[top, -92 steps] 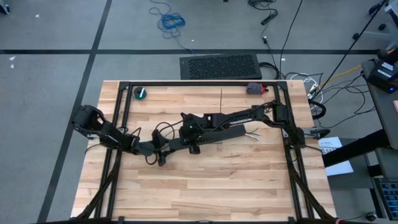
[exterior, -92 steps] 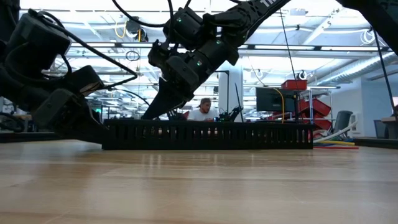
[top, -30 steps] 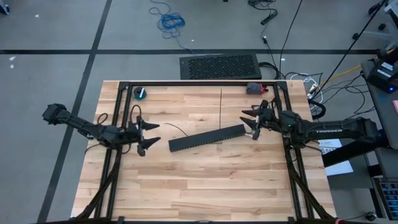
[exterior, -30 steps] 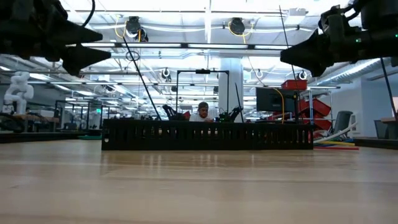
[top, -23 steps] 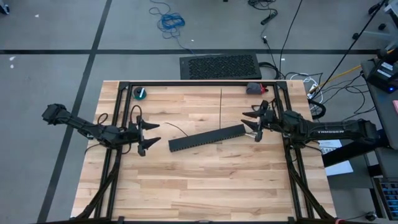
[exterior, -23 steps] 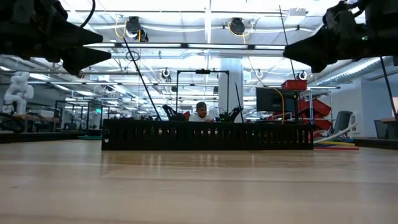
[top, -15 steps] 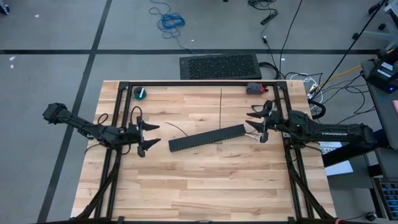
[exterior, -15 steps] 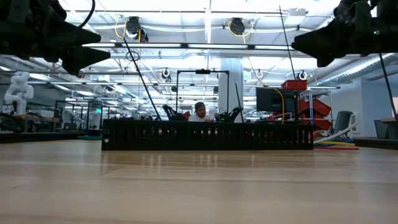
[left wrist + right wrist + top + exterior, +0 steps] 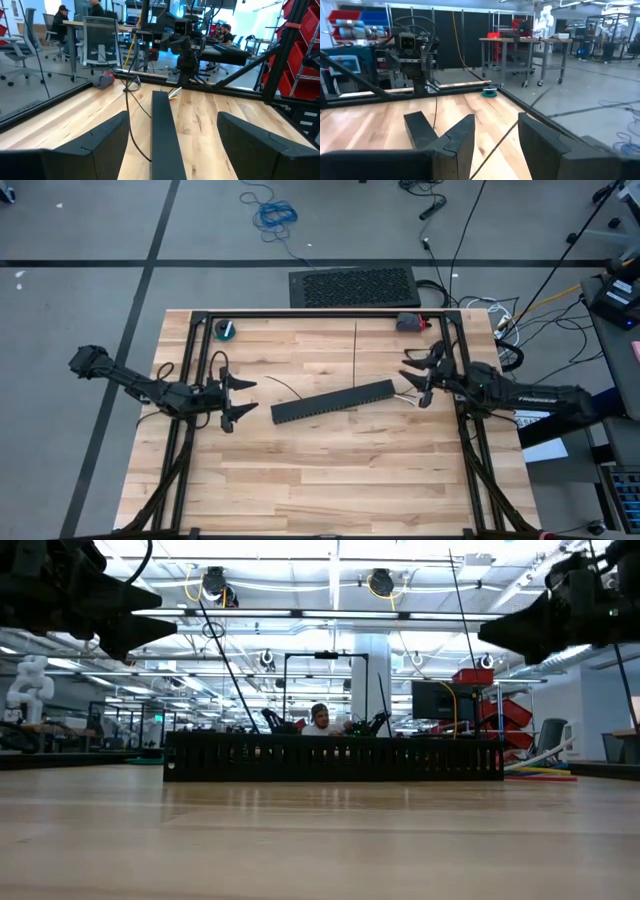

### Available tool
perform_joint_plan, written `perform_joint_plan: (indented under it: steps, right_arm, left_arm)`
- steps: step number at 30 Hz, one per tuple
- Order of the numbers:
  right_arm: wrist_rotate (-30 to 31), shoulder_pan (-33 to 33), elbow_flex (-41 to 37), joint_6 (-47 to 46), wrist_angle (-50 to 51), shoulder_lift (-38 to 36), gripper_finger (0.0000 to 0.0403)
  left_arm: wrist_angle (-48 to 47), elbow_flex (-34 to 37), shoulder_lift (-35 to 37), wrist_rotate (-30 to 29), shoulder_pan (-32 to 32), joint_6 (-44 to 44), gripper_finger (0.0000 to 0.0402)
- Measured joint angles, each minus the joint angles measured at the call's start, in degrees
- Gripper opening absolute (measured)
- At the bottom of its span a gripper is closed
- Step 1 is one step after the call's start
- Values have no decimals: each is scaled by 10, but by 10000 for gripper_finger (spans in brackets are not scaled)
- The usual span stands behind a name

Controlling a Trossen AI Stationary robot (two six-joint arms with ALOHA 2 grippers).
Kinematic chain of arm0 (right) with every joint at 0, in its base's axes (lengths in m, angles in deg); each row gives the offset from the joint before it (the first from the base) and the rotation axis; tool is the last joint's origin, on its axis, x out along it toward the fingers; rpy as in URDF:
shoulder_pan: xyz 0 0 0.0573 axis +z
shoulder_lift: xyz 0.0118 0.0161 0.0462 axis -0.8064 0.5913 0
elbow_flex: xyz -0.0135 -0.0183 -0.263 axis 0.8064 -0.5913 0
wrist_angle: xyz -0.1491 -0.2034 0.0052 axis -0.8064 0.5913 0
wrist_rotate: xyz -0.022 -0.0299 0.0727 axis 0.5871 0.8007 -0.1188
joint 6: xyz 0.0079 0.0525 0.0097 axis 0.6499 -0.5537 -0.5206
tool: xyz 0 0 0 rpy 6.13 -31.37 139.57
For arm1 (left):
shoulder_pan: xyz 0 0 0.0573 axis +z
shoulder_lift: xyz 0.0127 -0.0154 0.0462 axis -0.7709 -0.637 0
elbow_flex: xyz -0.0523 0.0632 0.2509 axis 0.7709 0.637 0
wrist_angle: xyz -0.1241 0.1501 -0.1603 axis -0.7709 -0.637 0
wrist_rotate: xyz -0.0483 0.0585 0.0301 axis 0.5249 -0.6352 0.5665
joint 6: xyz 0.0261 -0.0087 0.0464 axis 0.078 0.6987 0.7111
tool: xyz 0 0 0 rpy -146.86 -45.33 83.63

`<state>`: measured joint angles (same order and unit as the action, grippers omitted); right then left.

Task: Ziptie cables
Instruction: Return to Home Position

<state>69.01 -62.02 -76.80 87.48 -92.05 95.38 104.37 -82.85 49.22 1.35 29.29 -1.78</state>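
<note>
A black slotted duct [image 9: 333,402] lies slantwise on the middle of the wooden table. The cables lie in it, and only their light ends [image 9: 405,395] stick out at its right end, also seen in the left wrist view [image 9: 174,93]. One thin dark ziptie [image 9: 283,388] sticks up from the duct's left part. Another ziptie [image 9: 356,348] sticks up from the duct, leaning back. My left gripper [image 9: 240,399] hovers open at the table's left, level and pointing at the duct. My right gripper [image 9: 410,377] hovers open off the duct's right end, facing left.
A green tape roll [image 9: 227,330] and a grey-and-red object [image 9: 410,322] sit by the far edge. Black frame rails [image 9: 300,314] run along the far edge and both sides of the table. A person [image 9: 320,720] sits in the room beyond the table.
My right gripper has drawn back toward the table's right edge, away from the duct's right end, rising. The duct, cables and zipties have kept their places.
</note>
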Motion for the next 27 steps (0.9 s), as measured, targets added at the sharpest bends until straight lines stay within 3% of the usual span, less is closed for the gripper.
perform_joint_plan:
  steps: [15,21,27]
  right_arm:
    - [-1,0,-24,-19,14,-18,141]
    - [-2,0,-24,-18,14,-18,141]
    - [-2,0,-24,-17,14,-18,141]
  left_arm:
    - [11,0,-1,-14,0,27,297]
    - [-25,0,-7,-60,1,26,297]
    - [-34,0,-8,-64,1,25,297]
